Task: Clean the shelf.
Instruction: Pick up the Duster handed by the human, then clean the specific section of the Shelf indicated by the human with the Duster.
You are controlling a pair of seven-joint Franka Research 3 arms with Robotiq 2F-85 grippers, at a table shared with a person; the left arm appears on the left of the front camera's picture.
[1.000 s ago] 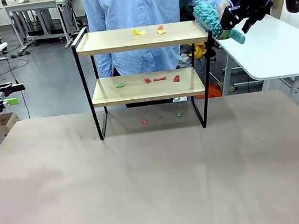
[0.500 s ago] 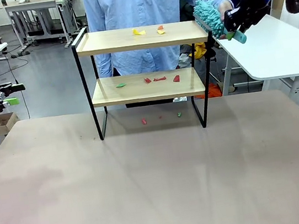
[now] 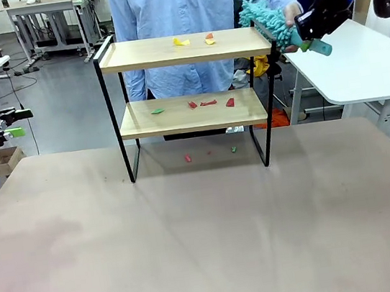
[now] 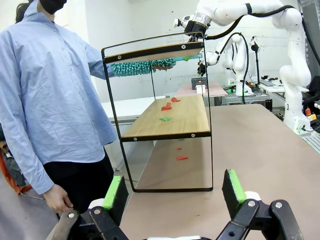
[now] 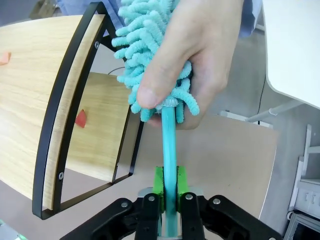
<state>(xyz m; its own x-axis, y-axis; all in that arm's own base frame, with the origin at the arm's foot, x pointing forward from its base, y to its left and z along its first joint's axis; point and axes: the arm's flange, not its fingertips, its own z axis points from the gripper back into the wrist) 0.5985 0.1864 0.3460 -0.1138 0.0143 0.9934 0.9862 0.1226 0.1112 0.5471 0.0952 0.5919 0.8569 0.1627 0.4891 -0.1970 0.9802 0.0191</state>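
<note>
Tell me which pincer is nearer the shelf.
Right. The right pincer, shut on the teal duster's handle, is just off the shelf's upper right corner; the left pincer is far off past the table's left edge.

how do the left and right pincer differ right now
The left pincer is open and empty; the right pincer is shut on the teal duster. The left sits low beside the table; the right is raised by the top of the shelf. Both have green pads.
</note>
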